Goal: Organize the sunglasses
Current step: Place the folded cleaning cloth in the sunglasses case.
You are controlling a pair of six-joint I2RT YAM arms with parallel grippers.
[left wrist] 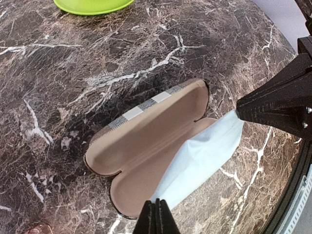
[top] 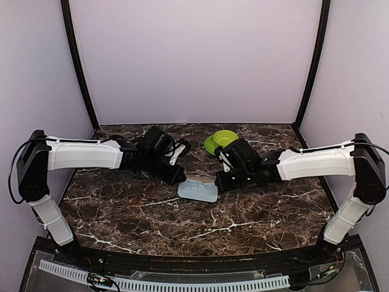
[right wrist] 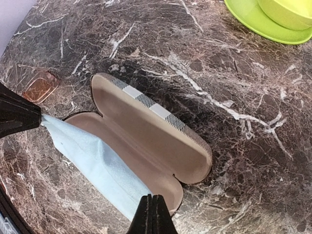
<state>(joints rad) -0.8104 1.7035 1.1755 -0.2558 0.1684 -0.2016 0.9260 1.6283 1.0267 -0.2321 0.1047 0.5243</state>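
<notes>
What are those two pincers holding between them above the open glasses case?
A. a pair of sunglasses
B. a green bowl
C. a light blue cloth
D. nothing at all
C: the light blue cloth lies across the lower half of the open glasses case, with the left pincer pinching one end and the right pincer pinching the other.

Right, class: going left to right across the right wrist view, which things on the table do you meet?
Pink lens → case → green bowl. The cloth overlaps the case, so it is left out.
</notes>
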